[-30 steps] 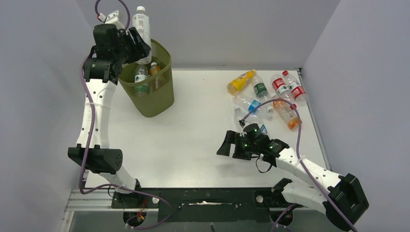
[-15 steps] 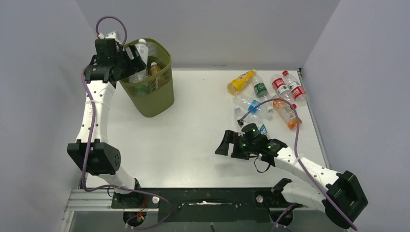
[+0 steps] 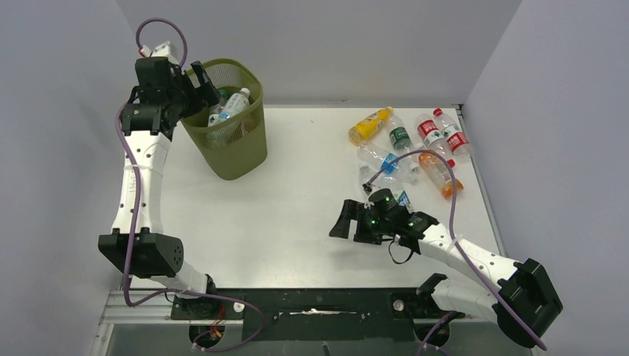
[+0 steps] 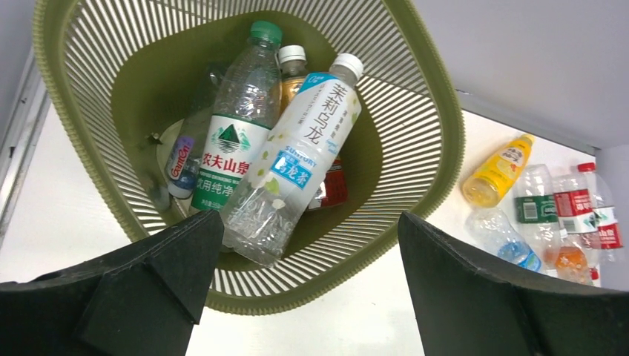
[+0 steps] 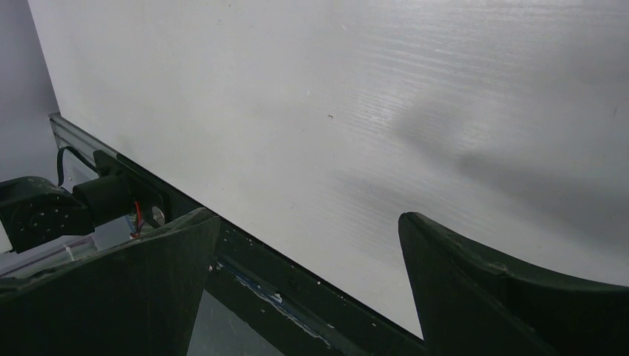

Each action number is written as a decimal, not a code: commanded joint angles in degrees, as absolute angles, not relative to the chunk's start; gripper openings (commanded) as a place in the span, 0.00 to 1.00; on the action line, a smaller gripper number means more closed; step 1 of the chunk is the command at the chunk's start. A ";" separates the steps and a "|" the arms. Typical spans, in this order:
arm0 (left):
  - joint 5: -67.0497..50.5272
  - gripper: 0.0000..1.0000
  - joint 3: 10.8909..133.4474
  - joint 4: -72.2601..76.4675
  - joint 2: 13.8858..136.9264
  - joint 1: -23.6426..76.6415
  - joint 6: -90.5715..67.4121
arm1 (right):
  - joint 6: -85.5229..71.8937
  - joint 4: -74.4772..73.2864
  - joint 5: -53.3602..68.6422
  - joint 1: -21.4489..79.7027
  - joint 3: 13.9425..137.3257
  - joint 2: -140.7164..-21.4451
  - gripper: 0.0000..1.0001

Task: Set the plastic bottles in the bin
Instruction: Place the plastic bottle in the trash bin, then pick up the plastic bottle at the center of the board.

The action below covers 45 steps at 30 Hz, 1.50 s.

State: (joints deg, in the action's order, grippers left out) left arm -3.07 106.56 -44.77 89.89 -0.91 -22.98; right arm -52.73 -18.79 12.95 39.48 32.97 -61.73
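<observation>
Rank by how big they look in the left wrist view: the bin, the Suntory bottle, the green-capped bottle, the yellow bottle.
1. bin
2. Suntory bottle, slightly over green-capped bottle, but it lies nearer, so unsure
3. yellow bottle, smallest, also farthest

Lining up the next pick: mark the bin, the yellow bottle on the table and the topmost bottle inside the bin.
bin [image 3: 236, 152], top external view, on its outer front wall.
yellow bottle [image 3: 367, 127], top external view, middle of its body.
topmost bottle [image 4: 297, 152], left wrist view, on its pale label.
</observation>
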 commanded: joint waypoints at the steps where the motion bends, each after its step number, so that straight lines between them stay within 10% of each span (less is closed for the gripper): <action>1: -7.48 0.89 106.58 -39.86 86.29 0.00 -24.76 | -50.68 -20.34 9.59 39.95 38.59 -62.09 0.98; 17: -1.02 0.89 104.16 -36.86 84.20 20.89 -26.39 | -43.57 -49.63 -20.44 32.73 58.71 -65.87 0.98; 45: -2.24 0.90 87.52 -32.41 80.90 27.50 -28.08 | -25.84 -32.83 -3.70 21.75 55.93 -80.68 0.92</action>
State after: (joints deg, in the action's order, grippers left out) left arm -1.50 87.94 -36.21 83.85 27.05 -27.46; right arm -28.12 -37.04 -4.84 21.74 54.37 -78.46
